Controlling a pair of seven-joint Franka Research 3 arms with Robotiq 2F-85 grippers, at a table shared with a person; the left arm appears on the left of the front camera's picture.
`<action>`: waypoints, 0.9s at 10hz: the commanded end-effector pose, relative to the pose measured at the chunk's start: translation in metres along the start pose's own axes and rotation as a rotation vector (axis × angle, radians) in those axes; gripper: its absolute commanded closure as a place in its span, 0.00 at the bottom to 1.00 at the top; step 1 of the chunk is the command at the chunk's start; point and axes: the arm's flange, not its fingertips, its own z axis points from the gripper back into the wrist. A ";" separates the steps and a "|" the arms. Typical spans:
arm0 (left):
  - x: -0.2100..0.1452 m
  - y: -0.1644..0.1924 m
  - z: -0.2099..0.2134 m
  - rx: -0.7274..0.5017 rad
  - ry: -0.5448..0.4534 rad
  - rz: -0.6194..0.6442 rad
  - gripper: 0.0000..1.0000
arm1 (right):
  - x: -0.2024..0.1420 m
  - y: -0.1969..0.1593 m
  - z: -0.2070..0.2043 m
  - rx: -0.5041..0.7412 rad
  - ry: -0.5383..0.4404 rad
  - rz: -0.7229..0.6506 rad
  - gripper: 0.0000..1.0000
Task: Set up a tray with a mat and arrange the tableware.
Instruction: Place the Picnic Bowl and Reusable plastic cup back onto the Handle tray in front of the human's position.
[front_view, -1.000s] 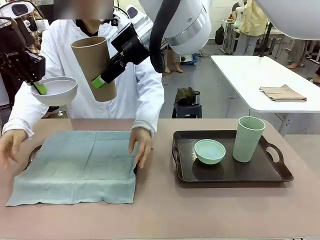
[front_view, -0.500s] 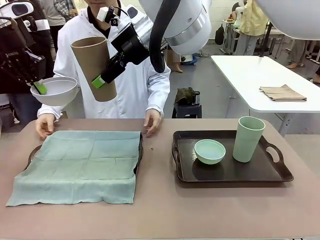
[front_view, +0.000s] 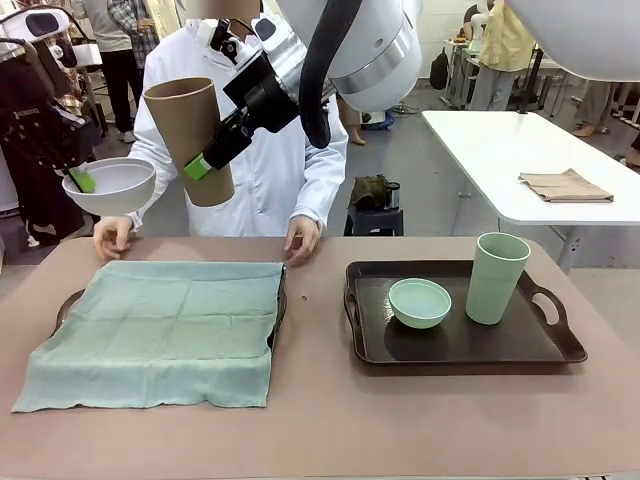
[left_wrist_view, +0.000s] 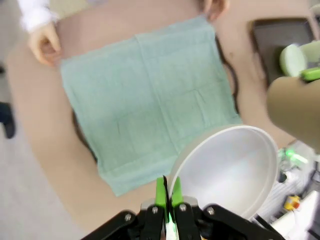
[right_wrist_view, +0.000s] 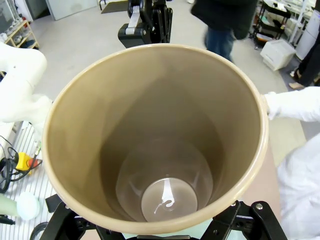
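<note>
High over the table's left side, my left gripper (front_view: 80, 180) is shut on the rim of the white bowl (front_view: 110, 185). In the left wrist view its green pads (left_wrist_view: 161, 192) pinch that bowl's (left_wrist_view: 230, 167) edge above the mat (left_wrist_view: 145, 95). My right gripper (front_view: 205, 160) is shut on the tan-brown cup (front_view: 190, 135), held tilted in the air; the right wrist view looks into this cup (right_wrist_view: 155, 140). The mint mat (front_view: 160, 330) covers the left tray (front_view: 66, 305). A mint bowl (front_view: 420, 302) and a mint cup (front_view: 496, 278) stand on the right tray (front_view: 560, 345).
A person in a white coat stands at the far side, with one hand (front_view: 112, 237) at the mat's far left corner and the other hand (front_view: 300, 238) at its far right corner. A white table (front_view: 520, 150) with a folded brown cloth (front_view: 565, 186) stands behind on the right.
The person's hands have left the mat's surface and drawn back to its far corners. Both arms hold the bowl and the cup almost where they were.
</note>
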 end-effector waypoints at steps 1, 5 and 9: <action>0.015 0.025 -0.022 -0.022 0.047 0.010 0.96 | -0.029 -0.015 -0.009 0.023 -0.049 -0.002 0.17; 0.006 0.011 -0.015 -0.007 0.030 0.012 0.96 | -0.012 -0.009 -0.006 0.010 -0.013 -0.007 0.17; 0.022 0.035 -0.061 0.065 -0.032 0.054 0.96 | -0.062 -0.026 -0.024 -0.003 -0.059 0.014 0.17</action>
